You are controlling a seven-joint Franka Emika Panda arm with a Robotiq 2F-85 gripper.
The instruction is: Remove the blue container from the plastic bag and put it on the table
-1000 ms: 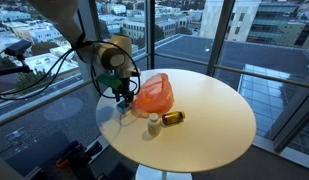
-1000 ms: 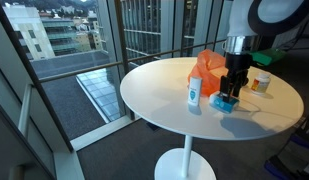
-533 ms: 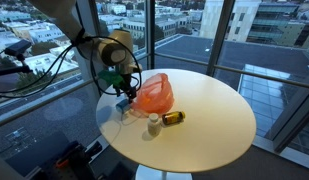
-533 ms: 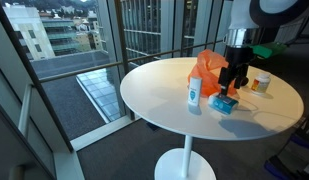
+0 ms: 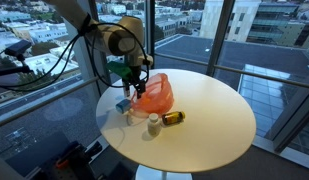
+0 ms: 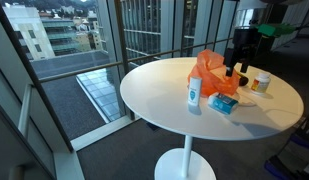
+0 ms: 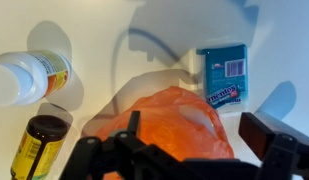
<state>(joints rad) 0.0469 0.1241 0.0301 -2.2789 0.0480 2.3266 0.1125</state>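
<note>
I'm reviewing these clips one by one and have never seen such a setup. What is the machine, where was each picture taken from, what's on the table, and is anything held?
It is one robot arm ending in a two-fingered hand. Two pictures come from cameras standing outside the robot, at different places around the round white table; the third comes from a camera on the wrist, looking down past the hand. On the table are an orange plastic bag, a blue container beside it, a white bottle, a brown bottle on its side and, in an exterior view, a blue-labelled bottle. The hand hangs above the bag, open, holding nothing.
</note>
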